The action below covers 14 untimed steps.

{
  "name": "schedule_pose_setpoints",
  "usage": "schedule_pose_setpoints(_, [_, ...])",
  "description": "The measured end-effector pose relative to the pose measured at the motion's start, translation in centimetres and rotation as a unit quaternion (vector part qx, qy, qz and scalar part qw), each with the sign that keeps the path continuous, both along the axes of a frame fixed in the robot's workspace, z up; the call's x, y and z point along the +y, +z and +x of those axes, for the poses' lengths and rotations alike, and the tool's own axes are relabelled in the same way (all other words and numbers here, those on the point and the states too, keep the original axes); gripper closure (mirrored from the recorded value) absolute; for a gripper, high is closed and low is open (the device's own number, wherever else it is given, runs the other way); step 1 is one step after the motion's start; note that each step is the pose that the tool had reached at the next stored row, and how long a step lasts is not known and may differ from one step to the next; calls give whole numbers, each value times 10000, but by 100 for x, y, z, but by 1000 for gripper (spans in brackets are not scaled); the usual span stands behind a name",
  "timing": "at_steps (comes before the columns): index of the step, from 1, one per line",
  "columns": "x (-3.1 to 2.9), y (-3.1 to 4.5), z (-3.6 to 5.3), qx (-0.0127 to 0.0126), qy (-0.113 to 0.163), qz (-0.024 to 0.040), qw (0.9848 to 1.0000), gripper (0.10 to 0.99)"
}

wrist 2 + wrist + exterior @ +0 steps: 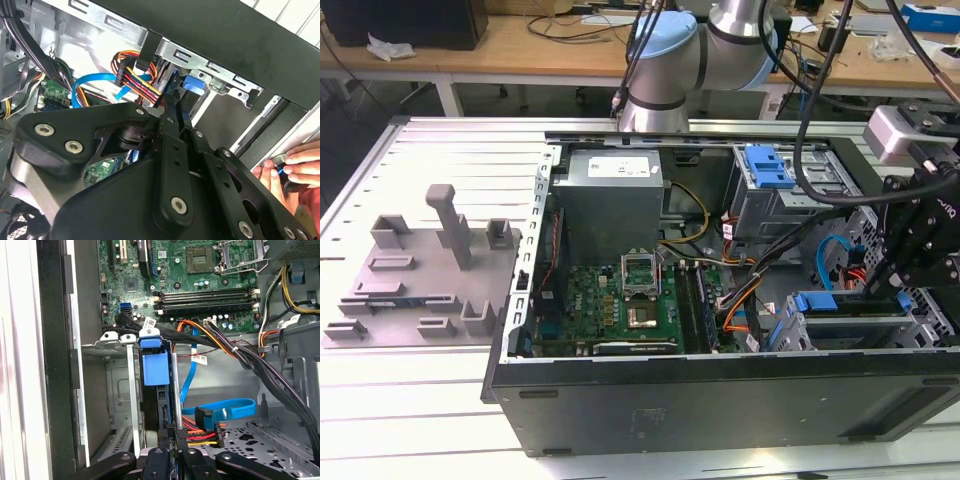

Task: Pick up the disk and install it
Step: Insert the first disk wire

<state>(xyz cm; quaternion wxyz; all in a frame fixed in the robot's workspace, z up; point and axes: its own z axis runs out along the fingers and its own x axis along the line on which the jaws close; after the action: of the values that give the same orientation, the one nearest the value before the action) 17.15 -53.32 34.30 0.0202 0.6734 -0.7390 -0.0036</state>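
The disk (167, 405) is seen standing in the drive bay at lower centre of the first wrist view, clamped edgewise between the gripper (172, 452) fingers.

The claw (172, 117) hides most of the disk (167, 405) inside its bay.

Matt black end effector (172, 460), ribbed metal table (430, 160)

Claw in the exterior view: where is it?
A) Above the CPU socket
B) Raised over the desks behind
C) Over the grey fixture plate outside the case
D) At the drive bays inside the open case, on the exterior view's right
D: the claw sits low at the blue-railed bays inside the case, far from the fixture plate.
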Motion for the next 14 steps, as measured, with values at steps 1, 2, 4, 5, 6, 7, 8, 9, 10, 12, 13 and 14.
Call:
schedule_pose_setpoints(1, [-1, -4, 0, 0, 0, 0, 10000, 925])
schedule_pose_setpoints(2, [-10, -4, 0, 0, 0, 0, 10000, 925])
schedule_pose_setpoints(4, [-25, -42, -1, 0, 0, 3, 10000, 925])
schedule_pose_setpoints(5, [-25, -42, -1, 0, 0, 3, 10000, 855])
schedule_pose_setpoints(6, [-25, -32, -1, 0, 0, -1, 10000, 788])
schedule_pose_setpoints(7, [-25, -22, -1, 0, 1, 2, 10000, 788])
schedule_pose_setpoints(8, [-25, 7, -1, 0, 2, 1, 10000, 788])
schedule_pose_setpoints(9, [-25, 37, -1, -1, 4, 0, 10000, 788])
schedule_pose_setpoints(10, [-25, 60, -1, 0, 6, 1, 10000, 788])
schedule_pose_setpoints(12, [-23, 123, -1, -2, 10, 0, 10000, 788])
schedule_pose_setpoints(13, [-23, 163, -1, -3, 13, 0, 10000, 788])
schedule_pose_setpoints(14, [-23, 197, -1, -4, 15, 0, 10000, 788])
